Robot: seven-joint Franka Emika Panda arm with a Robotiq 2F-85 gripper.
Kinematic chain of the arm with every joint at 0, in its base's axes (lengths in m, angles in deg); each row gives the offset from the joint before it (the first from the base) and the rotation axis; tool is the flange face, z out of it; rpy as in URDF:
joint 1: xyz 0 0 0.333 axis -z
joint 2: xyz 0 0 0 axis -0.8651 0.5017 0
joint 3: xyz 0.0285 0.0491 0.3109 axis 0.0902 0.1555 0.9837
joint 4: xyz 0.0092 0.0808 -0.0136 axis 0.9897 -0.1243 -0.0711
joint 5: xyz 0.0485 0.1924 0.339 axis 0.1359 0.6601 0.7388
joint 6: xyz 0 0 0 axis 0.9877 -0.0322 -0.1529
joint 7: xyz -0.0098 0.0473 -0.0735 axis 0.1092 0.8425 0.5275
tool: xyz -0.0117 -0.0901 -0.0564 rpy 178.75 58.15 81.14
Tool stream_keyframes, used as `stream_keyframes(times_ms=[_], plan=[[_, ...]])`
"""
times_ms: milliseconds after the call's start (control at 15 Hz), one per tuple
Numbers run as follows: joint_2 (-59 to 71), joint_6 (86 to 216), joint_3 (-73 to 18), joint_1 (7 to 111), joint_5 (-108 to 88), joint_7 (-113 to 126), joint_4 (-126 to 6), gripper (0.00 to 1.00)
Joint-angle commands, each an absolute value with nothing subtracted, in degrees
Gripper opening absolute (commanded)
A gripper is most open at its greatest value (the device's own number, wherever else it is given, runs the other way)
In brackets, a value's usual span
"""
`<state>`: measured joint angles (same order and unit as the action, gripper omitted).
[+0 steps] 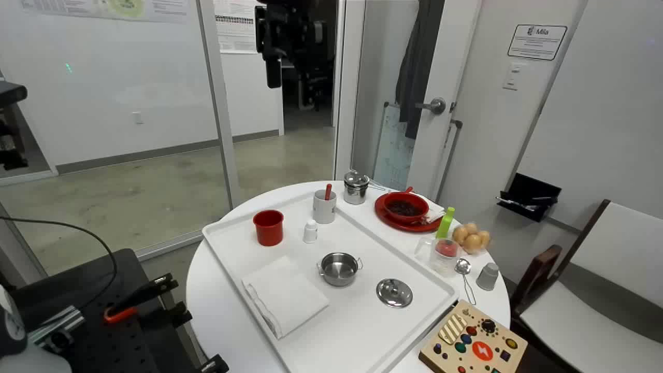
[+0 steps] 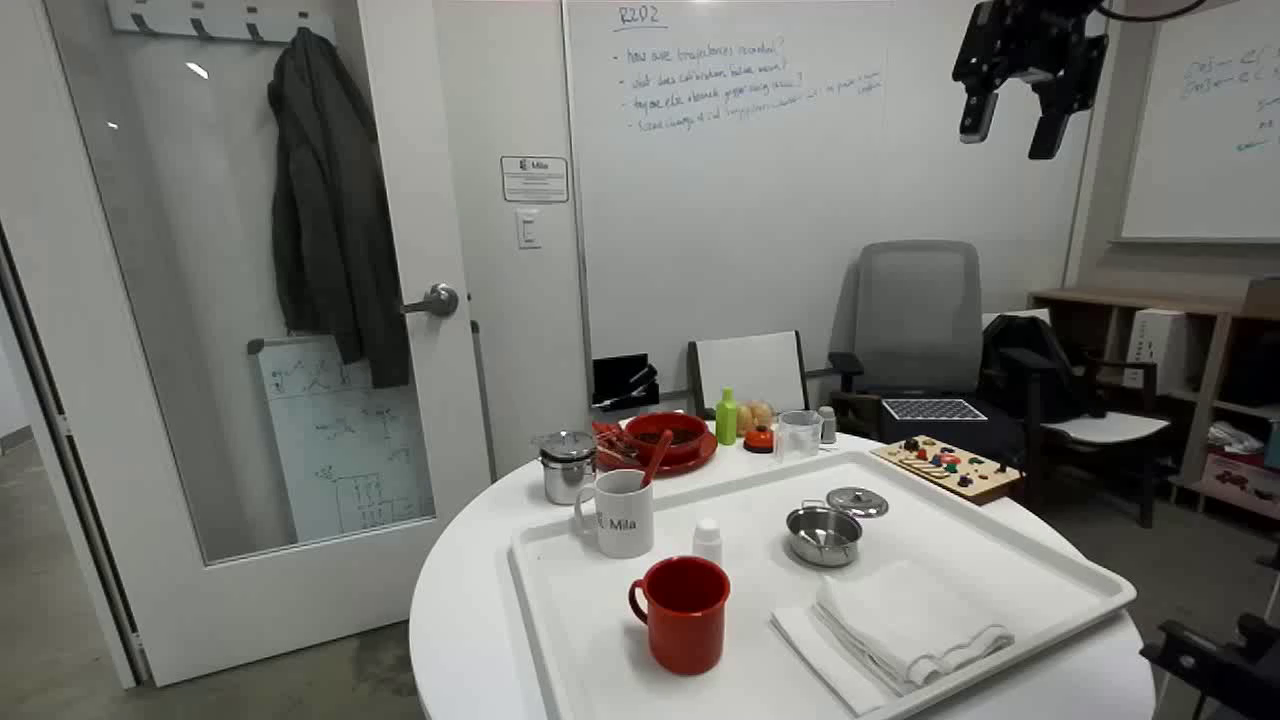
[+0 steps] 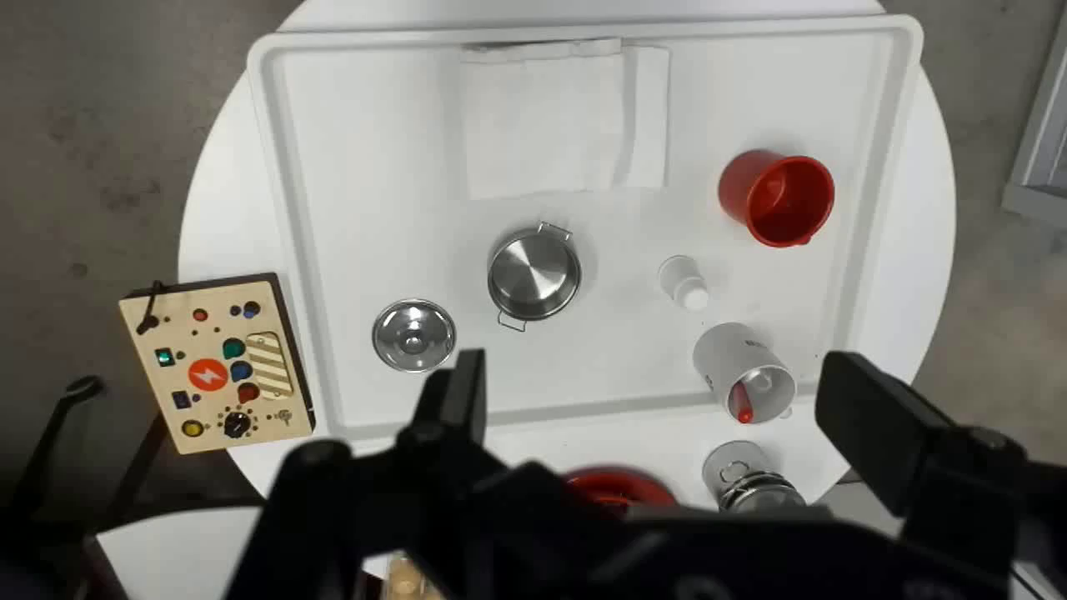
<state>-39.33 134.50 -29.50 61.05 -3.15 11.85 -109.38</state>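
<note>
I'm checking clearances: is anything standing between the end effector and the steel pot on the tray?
Nothing visible. The end effector hangs open, much higher than the tray, and the wrist view shows the steel pot whole and uncovered; a lid lies apart beside it.

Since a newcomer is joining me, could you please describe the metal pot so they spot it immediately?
On the round table lies a white tray. Near its middle, between the folded cloth and a metal lid, stands the pot. Unlike its neighbours, it has two wire handles.
</note>
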Motion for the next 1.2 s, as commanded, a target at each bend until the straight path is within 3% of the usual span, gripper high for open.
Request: stream_keyframes(times_ms=[0, 533, 1133], plan=[[-39.3, 134.3, -28.8, 61.9, -2.7, 12.2, -109.2, 1.0], [-37.4, 134.5, -28.9, 61.7, -2.8, 12.8, -108.4, 1.0], [-17.6, 142.1, -29.1, 61.7, -1.7, 12.2, -98.7, 1.0]])
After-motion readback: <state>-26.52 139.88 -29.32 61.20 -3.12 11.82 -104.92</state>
